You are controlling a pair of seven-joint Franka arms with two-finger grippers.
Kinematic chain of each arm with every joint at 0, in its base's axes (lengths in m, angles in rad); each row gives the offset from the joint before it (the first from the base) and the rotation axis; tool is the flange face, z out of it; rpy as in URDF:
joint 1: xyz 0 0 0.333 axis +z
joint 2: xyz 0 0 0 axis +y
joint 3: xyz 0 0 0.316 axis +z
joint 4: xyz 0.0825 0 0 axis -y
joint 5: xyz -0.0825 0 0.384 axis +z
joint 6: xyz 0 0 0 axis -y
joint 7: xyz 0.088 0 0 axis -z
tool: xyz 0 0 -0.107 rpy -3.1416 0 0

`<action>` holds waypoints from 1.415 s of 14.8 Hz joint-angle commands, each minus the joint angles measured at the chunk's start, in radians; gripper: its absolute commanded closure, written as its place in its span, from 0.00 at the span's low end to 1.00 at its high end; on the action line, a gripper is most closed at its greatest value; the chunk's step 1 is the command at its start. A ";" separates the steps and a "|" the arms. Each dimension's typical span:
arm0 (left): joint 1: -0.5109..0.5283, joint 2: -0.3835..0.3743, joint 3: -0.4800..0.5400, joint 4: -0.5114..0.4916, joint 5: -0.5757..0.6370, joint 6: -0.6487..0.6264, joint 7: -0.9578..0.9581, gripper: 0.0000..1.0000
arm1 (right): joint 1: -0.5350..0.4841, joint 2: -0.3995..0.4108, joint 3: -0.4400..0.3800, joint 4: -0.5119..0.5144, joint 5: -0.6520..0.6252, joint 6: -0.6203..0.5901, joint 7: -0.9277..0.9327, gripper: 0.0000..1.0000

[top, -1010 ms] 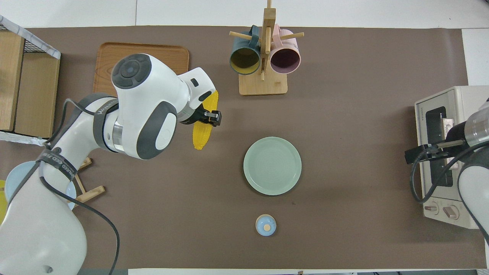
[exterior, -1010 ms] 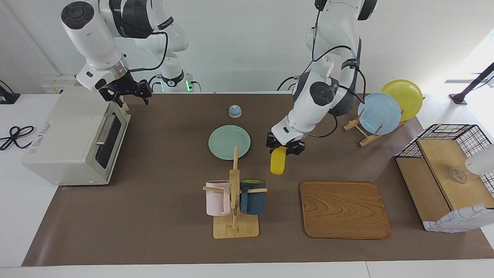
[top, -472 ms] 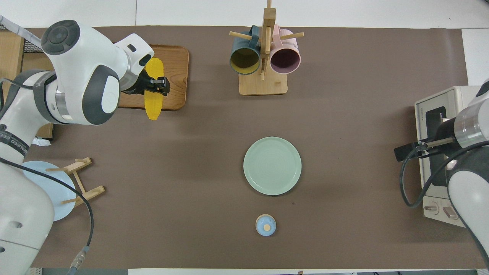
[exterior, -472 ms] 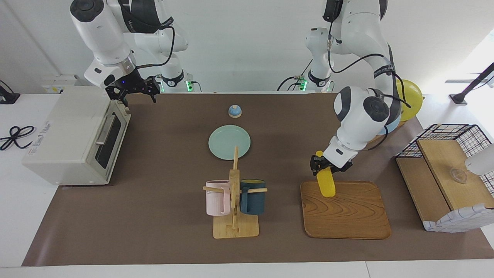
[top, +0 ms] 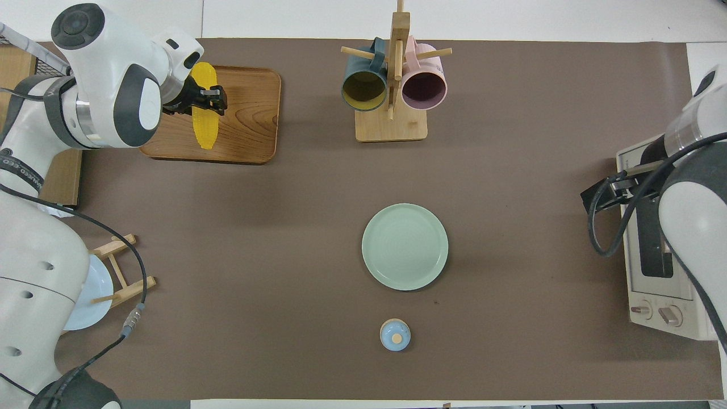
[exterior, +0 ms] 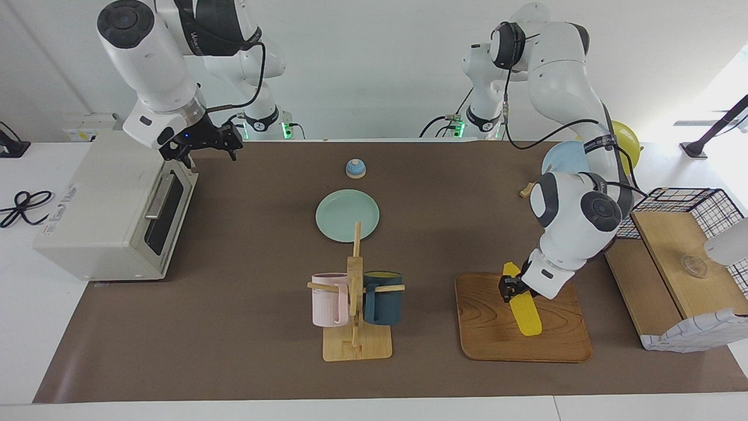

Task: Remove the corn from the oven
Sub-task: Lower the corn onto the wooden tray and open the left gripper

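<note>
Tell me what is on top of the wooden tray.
Over the tray, the left claw holds the corn. Whether the corn touches the wood cannot be seen.

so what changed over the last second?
The left gripper, shut on the corn, carried it from over the mat beside the green plate to over the wooden tray. The right gripper shifted slightly over the oven. The oven door stayed shut, and the mug rack stayed put.
</note>
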 commanded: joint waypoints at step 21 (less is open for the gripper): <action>0.012 0.073 -0.004 -0.008 0.025 0.153 0.056 0.00 | 0.024 -0.030 -0.058 -0.006 -0.006 -0.016 0.009 0.00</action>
